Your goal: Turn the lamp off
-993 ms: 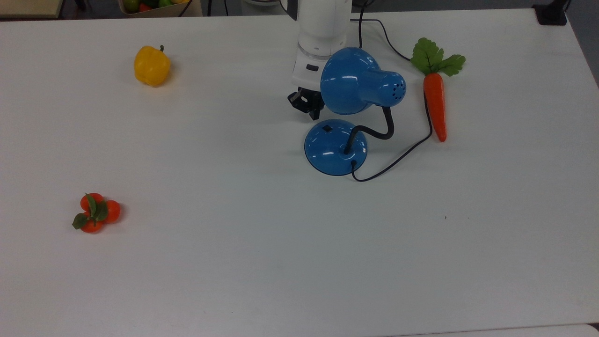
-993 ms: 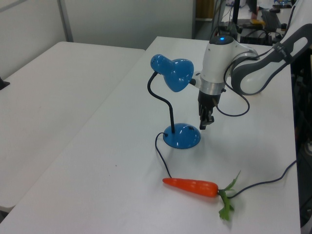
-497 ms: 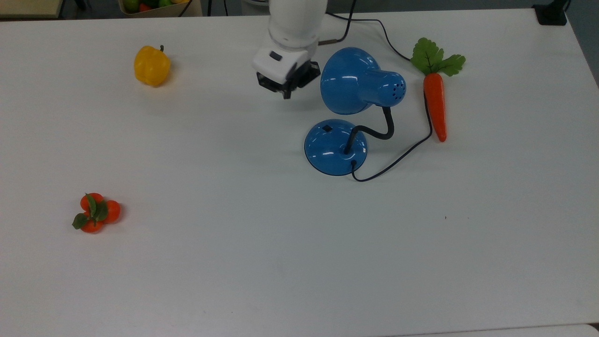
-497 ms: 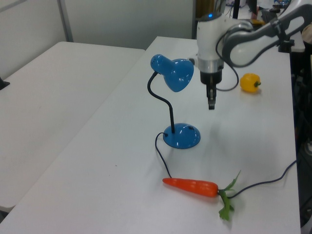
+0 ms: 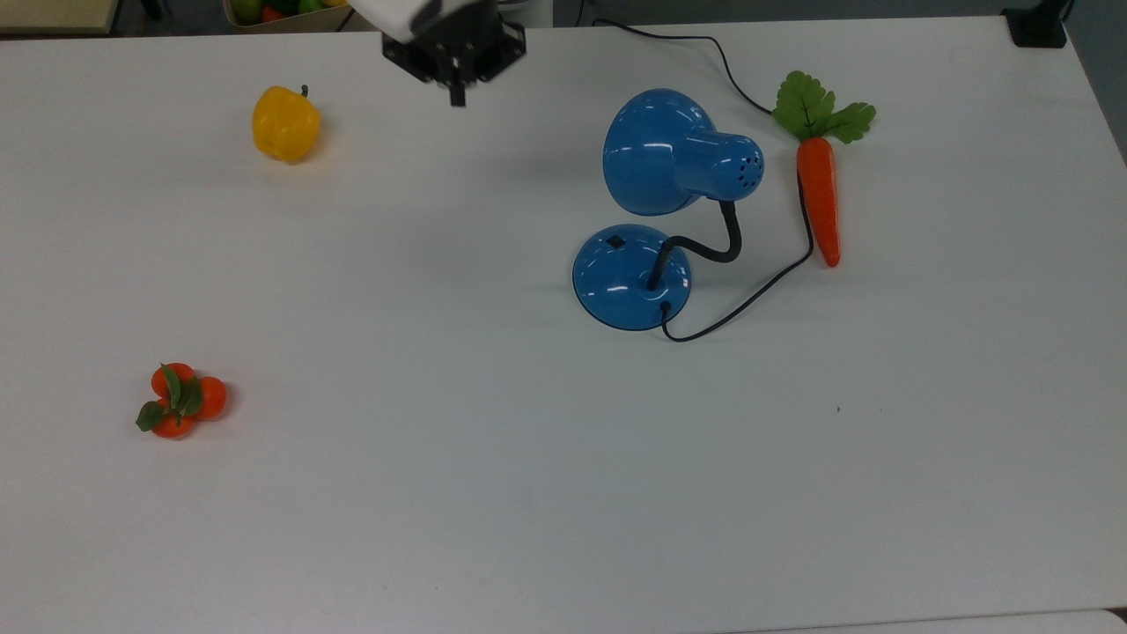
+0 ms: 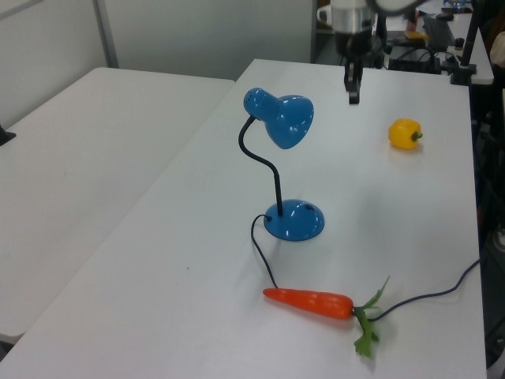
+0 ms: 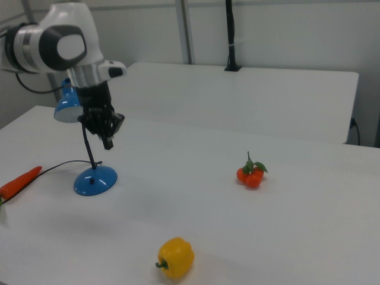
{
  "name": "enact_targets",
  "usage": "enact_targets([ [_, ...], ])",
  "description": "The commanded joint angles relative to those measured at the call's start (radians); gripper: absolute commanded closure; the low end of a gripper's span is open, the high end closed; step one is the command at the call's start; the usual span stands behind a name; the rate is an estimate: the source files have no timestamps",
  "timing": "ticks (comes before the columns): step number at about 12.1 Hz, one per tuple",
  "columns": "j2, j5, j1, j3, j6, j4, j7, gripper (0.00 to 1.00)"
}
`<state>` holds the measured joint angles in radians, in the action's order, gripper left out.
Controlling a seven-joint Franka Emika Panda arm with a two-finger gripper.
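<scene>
Where the white table (image 5: 440, 528) spreads across the top view, a cluster of small tomatoes (image 5: 180, 401) lies at the lower left and a yellow bell pepper (image 5: 285, 123) sits in the upper left. Next along, at the top edge left of centre, hangs the gripper (image 5: 457, 95), up in the air with its fingers drawn together on nothing. Right of centre stands the lamp (image 5: 656, 202), its round blue base flat on the table, the small black switch (image 5: 616, 240) on the dome's upper left, the shade leaning above it and well apart from the gripper. Its thin cord (image 5: 748, 299) loops off right toward a toy carrot (image 5: 819, 198) lying beside it, in the upper right.
</scene>
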<state>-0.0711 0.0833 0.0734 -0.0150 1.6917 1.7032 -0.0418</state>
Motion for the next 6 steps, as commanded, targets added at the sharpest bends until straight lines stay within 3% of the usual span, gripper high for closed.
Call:
enact_targets([
  [1,0.042,0.006,-0.023,-0.003,-0.095,-0.082,0.019,1.0],
  [5,0.073,0.007,-0.026,0.001,-0.116,-0.08,0.019,0.97],
  [6,0.074,0.007,-0.04,0.003,-0.115,-0.085,0.025,0.6],
])
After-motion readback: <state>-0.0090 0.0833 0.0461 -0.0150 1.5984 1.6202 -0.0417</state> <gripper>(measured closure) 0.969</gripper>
